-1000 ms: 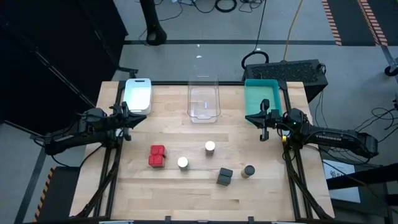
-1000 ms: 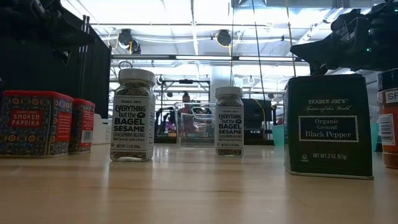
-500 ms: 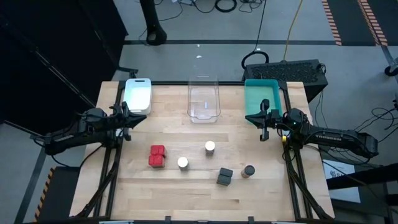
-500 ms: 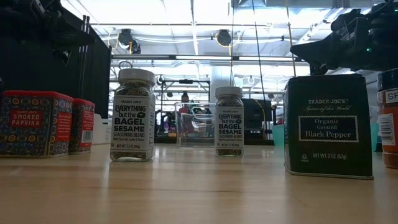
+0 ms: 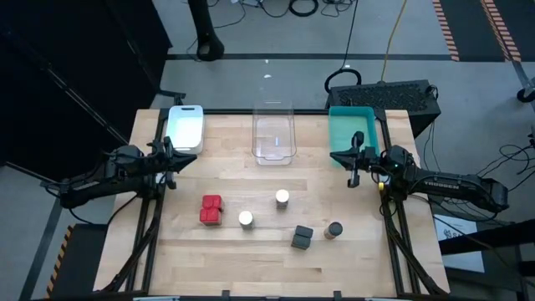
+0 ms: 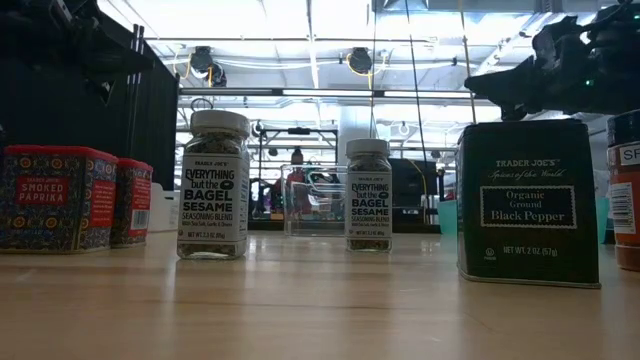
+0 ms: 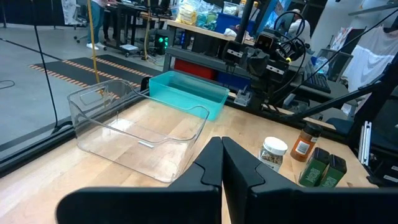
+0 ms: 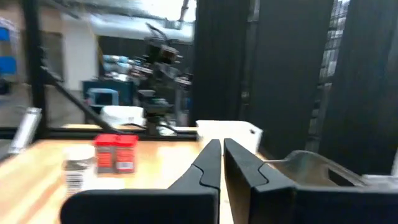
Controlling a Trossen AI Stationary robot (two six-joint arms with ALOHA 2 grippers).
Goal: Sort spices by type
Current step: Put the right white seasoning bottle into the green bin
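Two red tins stand side by side left of centre. The two clear jars have white caps, one nearer and one farther. Two dark black pepper tins and a dark-capped jar of orange spice stand to the right; one tin and the jar show in the low view. My left gripper hovers shut at the table's left, fingers together in its wrist view. My right gripper hovers shut at the right, in front of the teal tray.
Three trays line the far edge: a white tray, a clear tray and the teal one. All seven containers stand upright on their bases in the near half of the wooden table. Bare wood lies between trays and containers.
My right gripper has shifted slightly. The containers and my left arm have stayed where they were.
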